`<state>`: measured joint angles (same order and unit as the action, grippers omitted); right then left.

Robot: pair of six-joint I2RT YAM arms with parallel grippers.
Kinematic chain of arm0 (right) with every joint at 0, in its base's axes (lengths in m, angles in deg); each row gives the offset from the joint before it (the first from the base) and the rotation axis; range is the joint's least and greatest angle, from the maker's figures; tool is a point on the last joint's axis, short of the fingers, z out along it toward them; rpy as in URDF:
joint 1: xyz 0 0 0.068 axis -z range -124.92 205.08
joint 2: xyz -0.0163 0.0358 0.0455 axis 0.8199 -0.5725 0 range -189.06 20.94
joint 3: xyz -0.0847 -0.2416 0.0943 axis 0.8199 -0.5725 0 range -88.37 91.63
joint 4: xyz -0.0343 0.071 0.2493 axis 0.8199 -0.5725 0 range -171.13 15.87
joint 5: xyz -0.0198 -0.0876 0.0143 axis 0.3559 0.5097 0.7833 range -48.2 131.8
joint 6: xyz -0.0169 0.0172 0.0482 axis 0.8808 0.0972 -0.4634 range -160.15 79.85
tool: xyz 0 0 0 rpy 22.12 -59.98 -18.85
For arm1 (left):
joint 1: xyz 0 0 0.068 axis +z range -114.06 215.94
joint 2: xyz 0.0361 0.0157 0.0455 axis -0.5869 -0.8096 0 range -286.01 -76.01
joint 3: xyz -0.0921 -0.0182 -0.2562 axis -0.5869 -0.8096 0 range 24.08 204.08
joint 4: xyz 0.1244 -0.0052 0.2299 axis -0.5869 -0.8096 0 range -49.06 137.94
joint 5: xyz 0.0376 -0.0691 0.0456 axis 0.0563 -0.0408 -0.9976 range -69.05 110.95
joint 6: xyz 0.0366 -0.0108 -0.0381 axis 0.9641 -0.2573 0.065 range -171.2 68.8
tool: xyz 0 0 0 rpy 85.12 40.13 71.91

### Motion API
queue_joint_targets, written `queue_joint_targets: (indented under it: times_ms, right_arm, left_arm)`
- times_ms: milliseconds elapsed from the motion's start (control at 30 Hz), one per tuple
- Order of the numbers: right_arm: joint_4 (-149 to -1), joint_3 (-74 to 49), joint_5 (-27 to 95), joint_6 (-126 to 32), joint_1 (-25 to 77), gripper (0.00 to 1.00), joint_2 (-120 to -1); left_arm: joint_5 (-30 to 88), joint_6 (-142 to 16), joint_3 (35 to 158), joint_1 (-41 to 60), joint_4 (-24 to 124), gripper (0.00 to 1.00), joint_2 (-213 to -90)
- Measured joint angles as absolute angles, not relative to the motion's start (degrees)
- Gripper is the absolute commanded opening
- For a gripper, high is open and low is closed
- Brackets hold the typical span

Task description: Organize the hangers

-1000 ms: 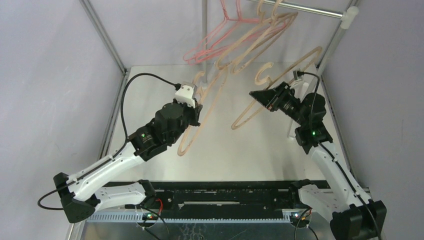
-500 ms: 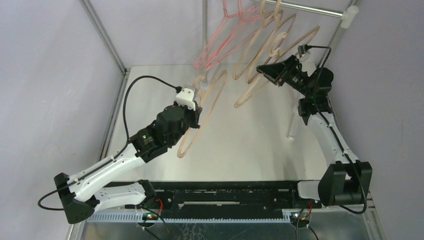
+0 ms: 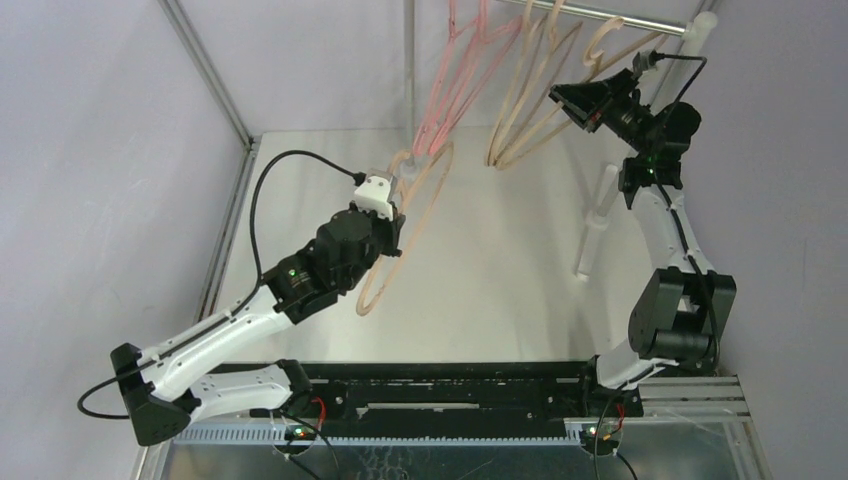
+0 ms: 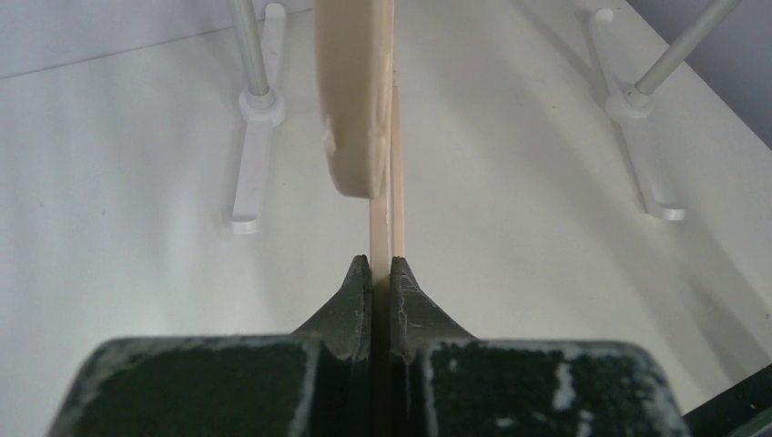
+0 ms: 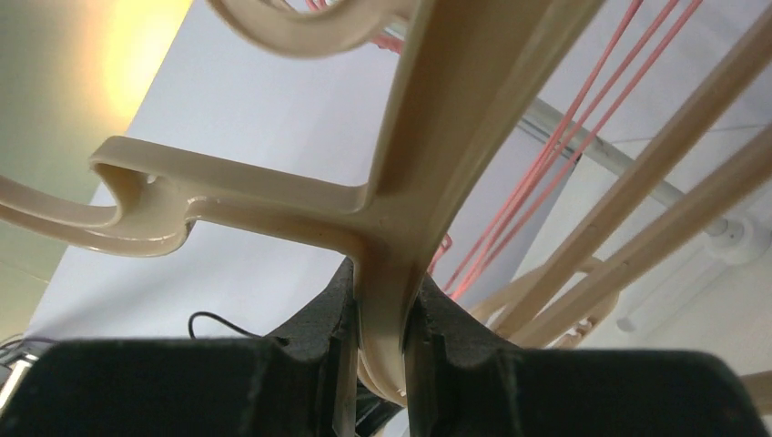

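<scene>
My left gripper is shut on a beige hanger and holds it tilted above the table, hook end up by the wrist camera. In the left wrist view its jaws pinch the thin bar of that hanger. My right gripper is raised to the top rail and is shut on another beige hanger, its hook at the rail. More beige hangers and pink wire hangers hang from the rail to its left.
A vertical rack pole stands at the back centre. White rack feet lie on the table at the right, with slanted frame poles left and right. Purple walls close both sides. A black rail spans the near edge.
My right arm has risen and swung back to the right, carrying its beige hanger up to the rail. The hanging hangers have swung nearer upright. My left arm has barely moved.
</scene>
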<state>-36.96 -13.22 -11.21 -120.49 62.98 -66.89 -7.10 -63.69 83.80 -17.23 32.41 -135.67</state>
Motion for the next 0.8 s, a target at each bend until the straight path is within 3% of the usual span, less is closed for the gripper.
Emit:
queue_joint_targets:
  times_ms: [467,800]
  right_arm:
    - [-31.04,-6.01,-10.77,-127.90,63.79,0.00,-76.88]
    - [-30.71,-3.41,-9.02,-130.85,64.31,0.00,-77.60]
  left_arm:
    - [-7.50,-63.65,83.80,-17.23,32.39,0.00,-136.80]
    - [-7.61,-63.62,83.80,-16.90,32.39,0.00,-138.31]
